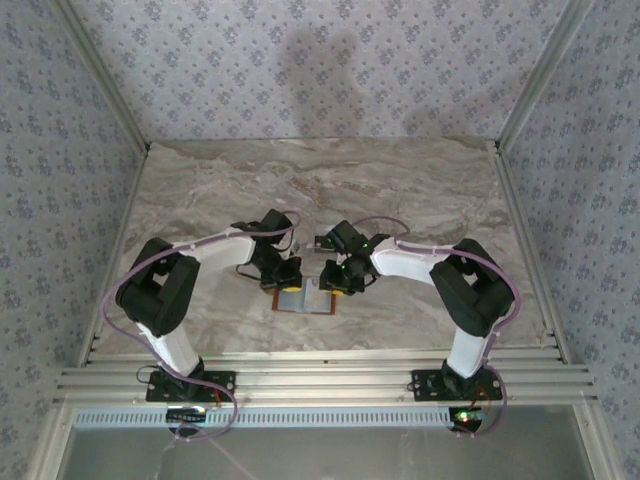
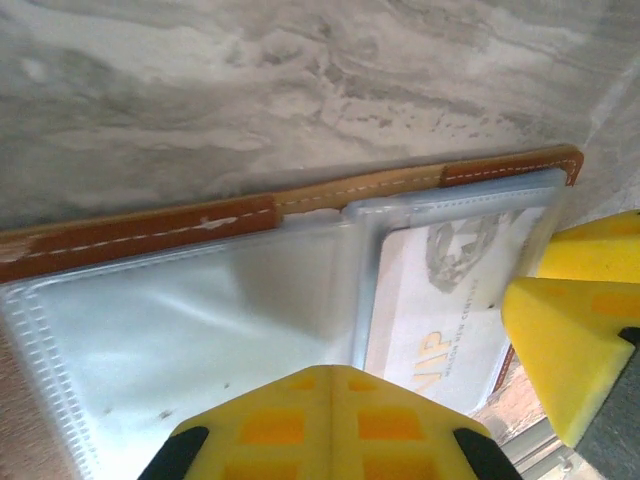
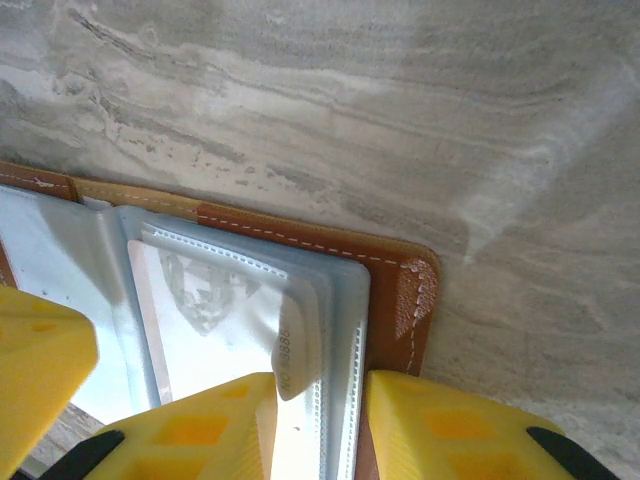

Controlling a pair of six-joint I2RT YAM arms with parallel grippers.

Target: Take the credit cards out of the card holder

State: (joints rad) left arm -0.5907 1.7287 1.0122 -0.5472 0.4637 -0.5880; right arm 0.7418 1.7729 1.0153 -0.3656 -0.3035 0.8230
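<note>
Marble table (image 1: 400,190), near middle: card holder (image 1: 308,302) lying open. Left gripper (image 2: 333,405) — jaws clenched, empty — bears on its left pocket. Right gripper (image 3: 320,420), jaws apart and grasping nothing, straddles the right pocket's edge. Best practice: nip only the pale card (image 3: 215,320), draw it out flat — holder pinned.

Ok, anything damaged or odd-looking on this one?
The card holder is scuffed whitish at one corner. A pale card looks fine, lying flat inside the clear sleeve near the right gripper.
</note>
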